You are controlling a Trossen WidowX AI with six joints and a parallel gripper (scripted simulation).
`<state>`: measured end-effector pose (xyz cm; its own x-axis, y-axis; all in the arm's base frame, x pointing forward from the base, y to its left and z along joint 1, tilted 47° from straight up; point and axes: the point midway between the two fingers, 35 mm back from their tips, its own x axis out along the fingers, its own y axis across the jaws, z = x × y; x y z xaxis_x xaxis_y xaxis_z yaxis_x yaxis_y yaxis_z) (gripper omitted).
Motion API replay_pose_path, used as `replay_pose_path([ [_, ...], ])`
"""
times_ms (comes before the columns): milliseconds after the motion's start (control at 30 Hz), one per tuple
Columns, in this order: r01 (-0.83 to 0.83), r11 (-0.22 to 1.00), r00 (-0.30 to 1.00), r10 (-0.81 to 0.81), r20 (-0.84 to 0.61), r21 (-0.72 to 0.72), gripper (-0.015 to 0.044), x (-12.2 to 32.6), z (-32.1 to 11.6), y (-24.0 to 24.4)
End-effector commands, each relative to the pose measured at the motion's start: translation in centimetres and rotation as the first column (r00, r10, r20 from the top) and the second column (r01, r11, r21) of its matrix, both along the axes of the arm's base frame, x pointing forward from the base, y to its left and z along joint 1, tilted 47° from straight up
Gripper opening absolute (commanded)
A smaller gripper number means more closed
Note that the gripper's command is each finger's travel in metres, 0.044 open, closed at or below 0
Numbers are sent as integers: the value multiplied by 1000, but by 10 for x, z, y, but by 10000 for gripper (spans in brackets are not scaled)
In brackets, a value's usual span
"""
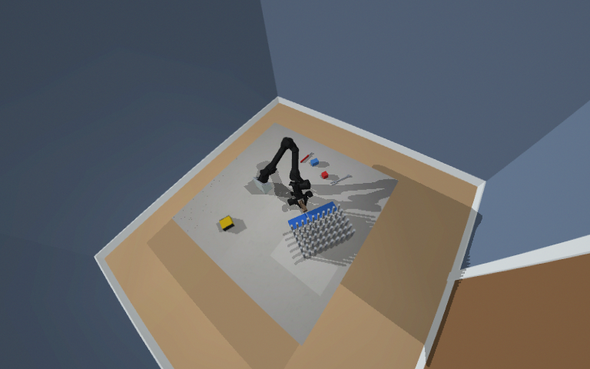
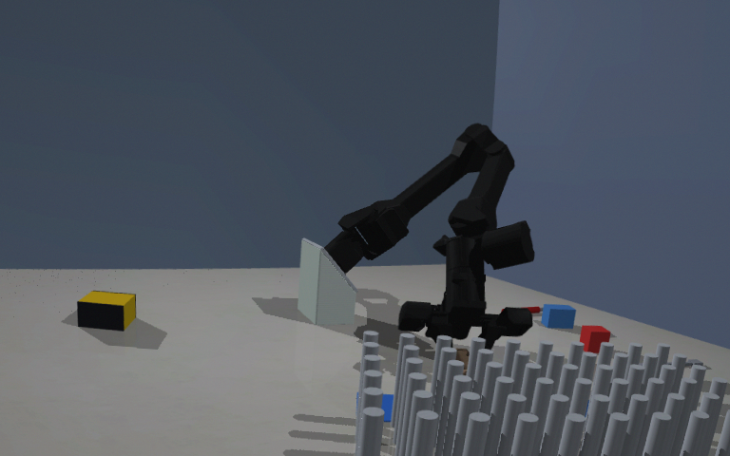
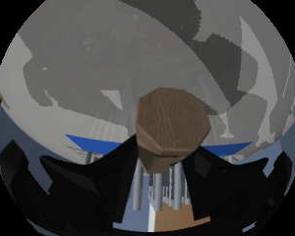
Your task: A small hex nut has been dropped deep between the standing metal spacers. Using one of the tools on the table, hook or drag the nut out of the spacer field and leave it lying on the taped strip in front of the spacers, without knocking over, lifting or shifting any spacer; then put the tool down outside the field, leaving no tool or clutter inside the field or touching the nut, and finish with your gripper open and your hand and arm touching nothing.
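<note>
My gripper (image 1: 301, 204) (image 2: 463, 344) (image 3: 159, 140) is shut on the brown wooden handle (image 1: 303, 207) (image 2: 462, 359) (image 3: 172, 120) of a tool. It is low, just behind the blue taped strip (image 1: 296, 221) (image 2: 380, 408) (image 3: 95, 144), on the robot's side. A short bit of thin shank shows below the handle in the top view; the tool's far end is hidden. The grey metal spacers (image 1: 305, 254) (image 2: 373, 434) (image 3: 138, 192) stand upright in rows beyond the strip. I cannot make out the hex nut in any view.
A red-handled tool (image 1: 304, 158) (image 2: 530, 310), a blue block (image 1: 314, 162) (image 2: 558, 316), a red block (image 1: 324, 174) (image 2: 594, 338) and a grey wrench-like tool (image 1: 341, 179) lie on one side. A yellow and black block (image 1: 227, 223) (image 2: 106, 311) lies on the other.
</note>
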<state>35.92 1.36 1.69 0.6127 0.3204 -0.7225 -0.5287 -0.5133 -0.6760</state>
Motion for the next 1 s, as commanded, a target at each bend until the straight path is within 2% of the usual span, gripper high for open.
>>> replay_pose_path([
  [0,6,1000,1000,-6,-2,-3,0,-3,1,1],
  [967,7,1000,1000,-7,-3,-2,0,-17,5,9],
])
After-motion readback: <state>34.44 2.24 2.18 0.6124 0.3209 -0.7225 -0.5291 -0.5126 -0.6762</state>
